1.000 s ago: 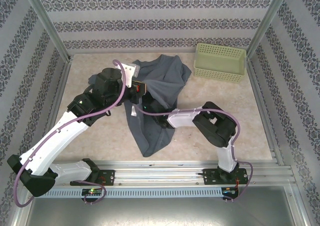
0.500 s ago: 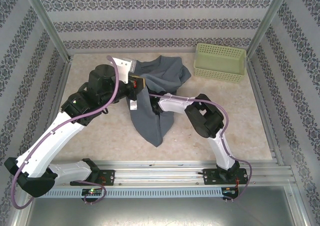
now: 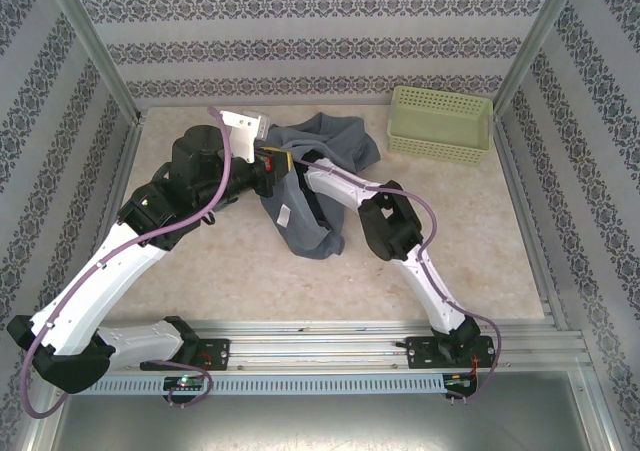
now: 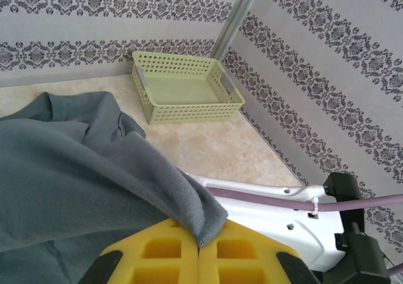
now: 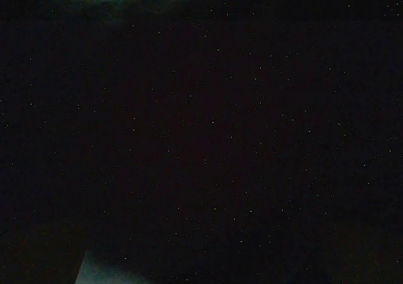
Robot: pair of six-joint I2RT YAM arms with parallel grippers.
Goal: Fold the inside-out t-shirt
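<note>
The inside-out t-shirt (image 3: 330, 143) pinched by the left gripper (image 4: 199, 249)
Yellow jaws pressed together on a fold; cloth trails toward 2 and 5 o'clock from it, burying the wide-spread right gripper.

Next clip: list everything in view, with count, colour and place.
t-shirt: one, slate blue-grey, bunched mid-table
basket: one, pale green, empty, far right corner
table: one, beige marbled, beneath everything
walls: three, grey patterned stripes, around the table
left arm: one, white and black, from near left
left gripper: one, yellow fingers, shut on t-shirt edge
right arm: one, white and black, reaching into the t-shirt
</note>
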